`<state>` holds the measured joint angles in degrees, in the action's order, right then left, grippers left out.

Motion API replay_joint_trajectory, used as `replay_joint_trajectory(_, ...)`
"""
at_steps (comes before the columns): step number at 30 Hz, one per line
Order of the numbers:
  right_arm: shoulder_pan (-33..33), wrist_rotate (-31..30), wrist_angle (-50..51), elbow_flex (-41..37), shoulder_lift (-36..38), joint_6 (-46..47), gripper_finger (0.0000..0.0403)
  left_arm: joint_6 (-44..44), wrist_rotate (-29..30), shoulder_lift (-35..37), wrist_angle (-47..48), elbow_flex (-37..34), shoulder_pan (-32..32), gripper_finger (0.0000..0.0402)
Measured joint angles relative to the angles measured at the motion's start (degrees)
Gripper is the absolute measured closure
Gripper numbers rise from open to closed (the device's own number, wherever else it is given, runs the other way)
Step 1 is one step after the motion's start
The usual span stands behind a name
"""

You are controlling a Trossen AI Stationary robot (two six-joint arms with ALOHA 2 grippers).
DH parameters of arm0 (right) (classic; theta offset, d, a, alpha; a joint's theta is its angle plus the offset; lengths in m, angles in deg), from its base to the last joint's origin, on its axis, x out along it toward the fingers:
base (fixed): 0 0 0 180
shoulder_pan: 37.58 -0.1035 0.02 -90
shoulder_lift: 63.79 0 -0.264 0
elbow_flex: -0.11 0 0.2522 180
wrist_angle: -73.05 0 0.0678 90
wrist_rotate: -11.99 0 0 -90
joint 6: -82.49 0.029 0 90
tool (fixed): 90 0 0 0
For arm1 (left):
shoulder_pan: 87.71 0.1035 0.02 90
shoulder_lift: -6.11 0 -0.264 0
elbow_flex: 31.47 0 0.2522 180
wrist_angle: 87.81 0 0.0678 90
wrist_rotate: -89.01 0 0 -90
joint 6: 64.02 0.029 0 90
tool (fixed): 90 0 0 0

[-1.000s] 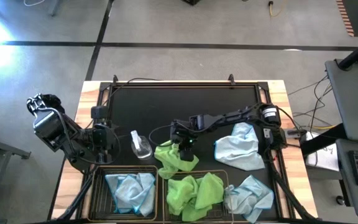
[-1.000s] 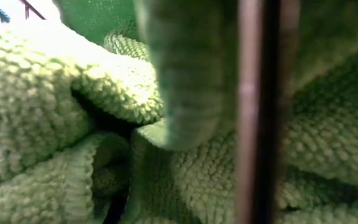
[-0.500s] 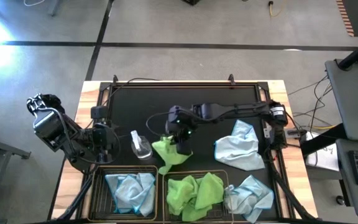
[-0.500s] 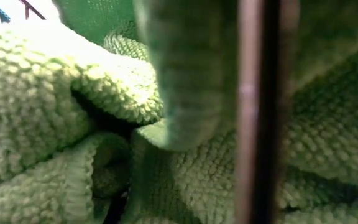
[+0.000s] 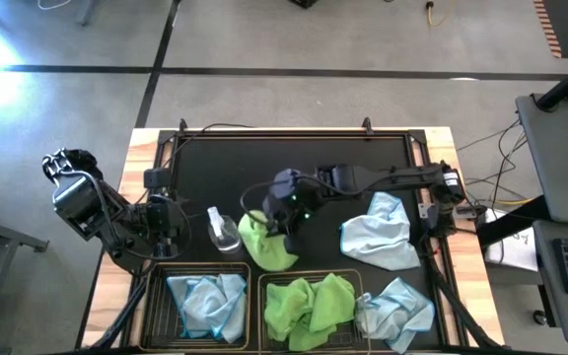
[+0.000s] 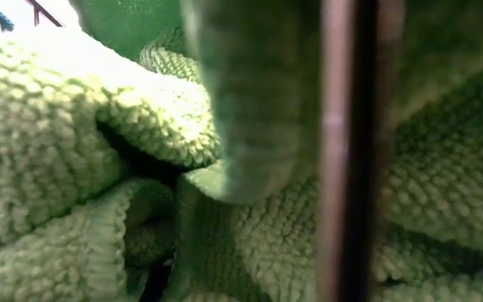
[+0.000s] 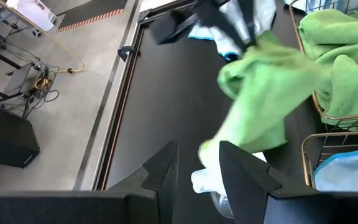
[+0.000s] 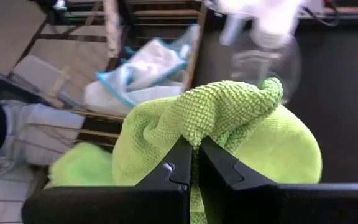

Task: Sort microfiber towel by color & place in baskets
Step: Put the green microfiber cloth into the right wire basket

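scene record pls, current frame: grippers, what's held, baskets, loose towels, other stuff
right gripper: shut on green towel, lifted over the mat beside the spray bottle
left gripper: open, holding nothing, waiting at the table's left side
left basket: light blue towels
middle basket: green towels
loose on mat: large light blue towel
near front right corner: another light blue towel
low view: filled by green cloth up close
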<state>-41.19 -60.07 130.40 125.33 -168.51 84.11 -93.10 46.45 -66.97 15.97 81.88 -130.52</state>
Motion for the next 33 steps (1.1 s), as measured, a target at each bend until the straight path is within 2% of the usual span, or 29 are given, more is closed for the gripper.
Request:
replay_joint_trajectory(13, -11.4, -1.3, -0.4, 3.7, 0.5, 1.4, 0.0394, -2.5, 0.0, 0.0, 0.0, 0.0, 0.0, 0.0299)
replay_joint_trajectory(16, -14.0, -5.9, -0.5, 5.3, 0.5, 1.3, 0.0394, -3.4, 0.0, 0.0, 0.0, 0.0, 0.0, 0.0299)
replay_joint_trajectory(24, -18.5, -23.6, -0.8, 13.6, 0.5, -1.7, 0.0394, -5.3, 0.0, -0.1, -0.2, 0.0, 0.0, 0.0299)
replay_joint_trajectory(33, -20.1, -32.9, -0.6, 23.5, 0.5, 0.9, 0.0394, -7.2, -2.0, -0.4, -0.2, 0.0, 0.0, 0.0299)
